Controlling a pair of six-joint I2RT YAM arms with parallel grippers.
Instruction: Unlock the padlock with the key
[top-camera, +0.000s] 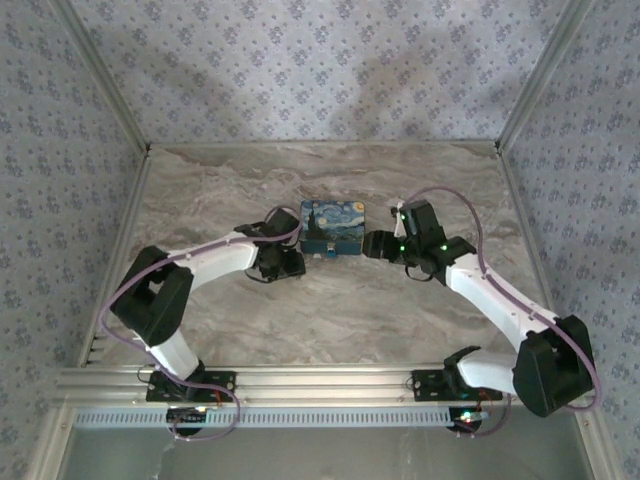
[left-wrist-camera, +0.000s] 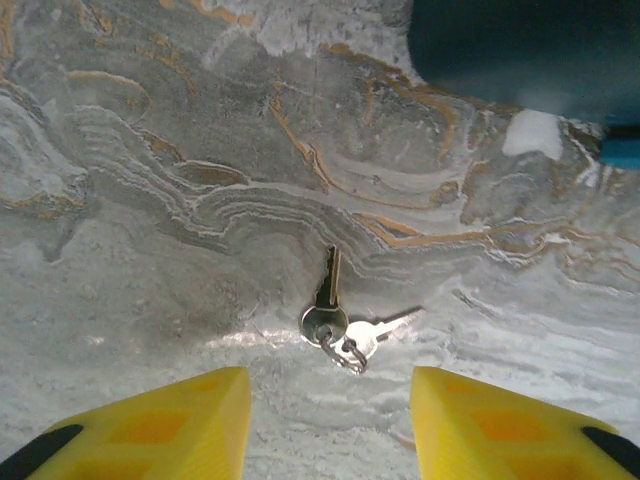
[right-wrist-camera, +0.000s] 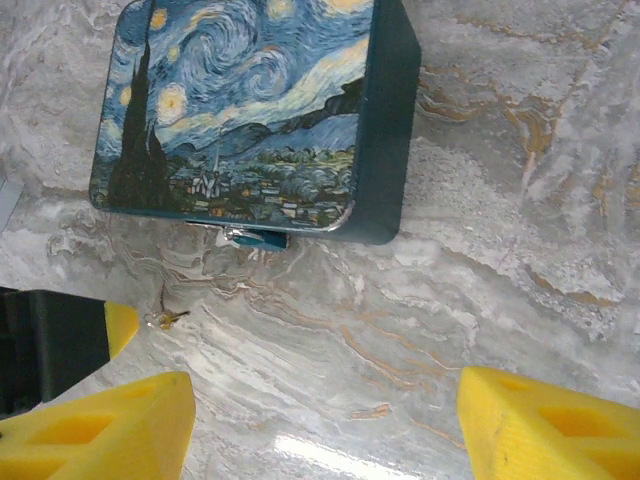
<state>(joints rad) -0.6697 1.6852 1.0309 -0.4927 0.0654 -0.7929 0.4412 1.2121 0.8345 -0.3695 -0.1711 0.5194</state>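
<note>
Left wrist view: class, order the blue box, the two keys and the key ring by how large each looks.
1. Blue box, partly cut off.
2. Darker key and paler key: look alike, unranked.
3. Key ring.

Mine to count: keys, two; key ring, one; painted box, one; grippers, two: my left gripper, my right gripper.

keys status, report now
Left gripper open, keys loose on table just ahead. Right gripper open, empty, by painted box. Left gripper over the keys.
</note>
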